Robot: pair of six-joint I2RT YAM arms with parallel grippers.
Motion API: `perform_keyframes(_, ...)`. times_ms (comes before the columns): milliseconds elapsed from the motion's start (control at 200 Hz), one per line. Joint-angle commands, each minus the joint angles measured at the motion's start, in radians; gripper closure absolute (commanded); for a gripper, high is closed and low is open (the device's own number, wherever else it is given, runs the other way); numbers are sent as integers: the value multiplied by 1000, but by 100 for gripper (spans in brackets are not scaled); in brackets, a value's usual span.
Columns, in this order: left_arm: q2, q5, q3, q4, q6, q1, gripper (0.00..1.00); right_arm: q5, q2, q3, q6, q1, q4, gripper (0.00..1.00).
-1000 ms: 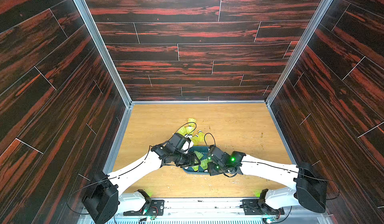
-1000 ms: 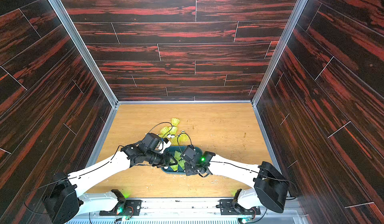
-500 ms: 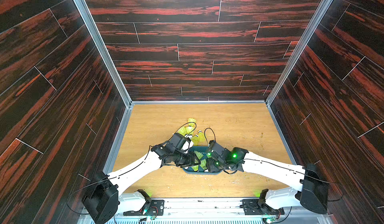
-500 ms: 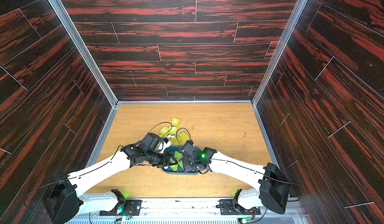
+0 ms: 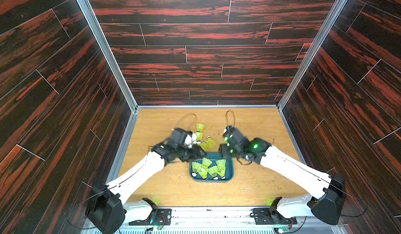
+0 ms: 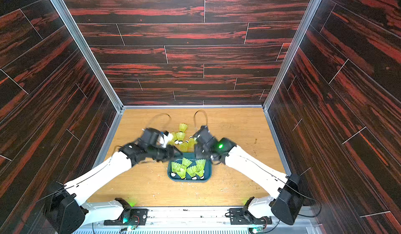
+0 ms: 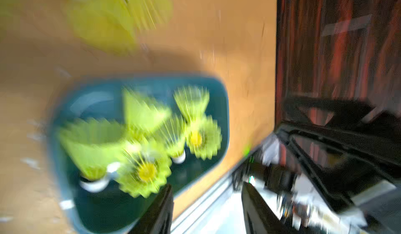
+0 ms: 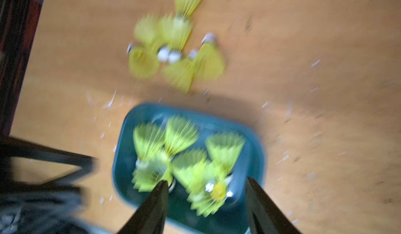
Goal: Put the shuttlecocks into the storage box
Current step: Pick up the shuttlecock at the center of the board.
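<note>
Lab test enclosure: dark panel walls (image 5: 206, 48), metal posts (image 5: 104, 48), wooden table (image 5: 256, 124).

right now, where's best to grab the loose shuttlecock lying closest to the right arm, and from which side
Probably the narrow neck behind the white tip of that shuttlecock, from above with the right gripper. It lies on its side, tip away from the storage box; the flared skirt looks too wide.

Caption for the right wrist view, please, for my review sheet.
Motion-blurred right wrist view: open right claw over the storage box of shuttlecocks, a loose cluster lying on the table beyond.
</note>
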Motion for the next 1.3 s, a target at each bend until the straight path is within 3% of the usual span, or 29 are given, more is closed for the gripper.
perform_keyframes(0, -14, -30, 47, -46, 20, 60, 45, 13, 31, 43, -82, -48, -13, 41)
perform_keyframes(210, 25, -119, 119, -198, 131, 153, 46, -17, 88, 81, -118, -83, 20, 42)
perform_keyframes(401, 147, -354, 255, -443, 402, 187, 46, -137, 150, 90, -114, -82, 73, 37)
perform_keyframes(551, 253, -488, 323, -500, 571, 198, 44, -242, 188, 122, -93, -82, 119, 27)
perform_keyframes(701, 328, -528, 346, -468, 758, 200, 44, -309, 238, 159, -88, -81, 130, 17)
perform_keyframes(752, 339, -526, 331, -430, 819, 200, 43, -316, 252, 176, -90, -82, 125, 2)
perform_keyframes(947, 372, -591, 265, -301, 1107, 200, 42, -315, 277, 224, -129, -84, 103, 2)
perform_keyframes(1077, 380, -541, 201, -202, 1303, 201, 41, -343, 289, 236, -146, -96, 101, 2)
perform_keyframes(1298, 501, -586, 197, -108, 1451, 206, 40, -394, 296, 232, -152, -139, 104, 3)
